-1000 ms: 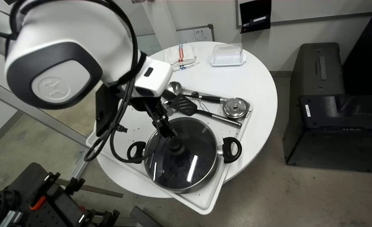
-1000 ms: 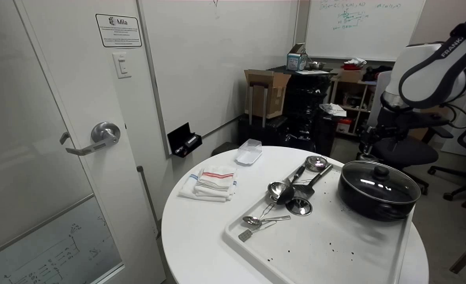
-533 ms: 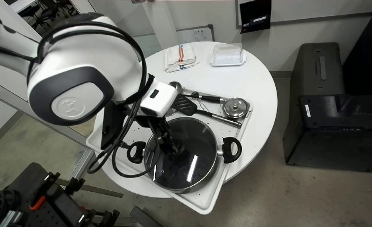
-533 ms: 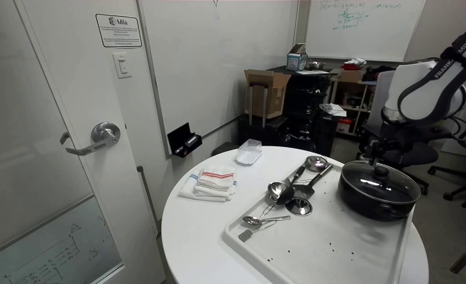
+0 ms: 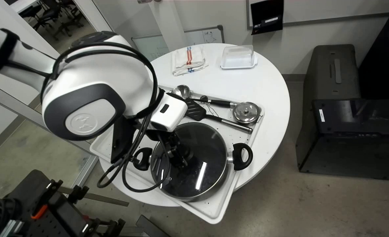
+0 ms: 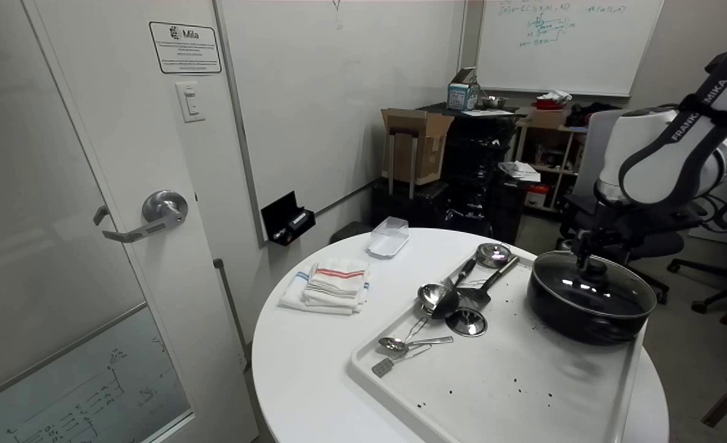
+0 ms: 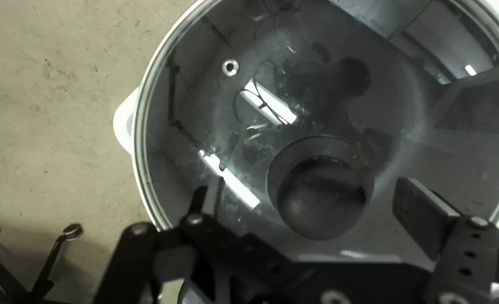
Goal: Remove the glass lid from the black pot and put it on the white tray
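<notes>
Though partly covered, see the round white table (image 6: 301, 363) in both exterior views. Find on it the white tray (image 6: 474, 375), set askew, pointing a rounded corner (image 5: 215, 221) toward the bottom of an exterior view. Near that corner, note the black pot (image 6: 560, 317), upright on the tray. Trace its long axis through 2 loop handles (image 5: 237, 158), running nearly left to right in that view. On the pot, see the glass lid (image 6: 615, 289), lying level and facing up, round and so equally wide in every direction. Above it, note the gripper (image 7: 310, 196), pointing down, with jaws well apart. Find the lid beneath both fingers (image 7: 418, 215), stretching past them to left and right in the wrist view. At its centre, see the dark knob (image 7: 321, 202), standing upright between the fingers, with a gap to either side, narrower toward the right of that view. Cannot tell the height of the fingertips against the knob. Toward that view's upper left, spot a small metal-ringed hole (image 7: 230, 67).
</notes>
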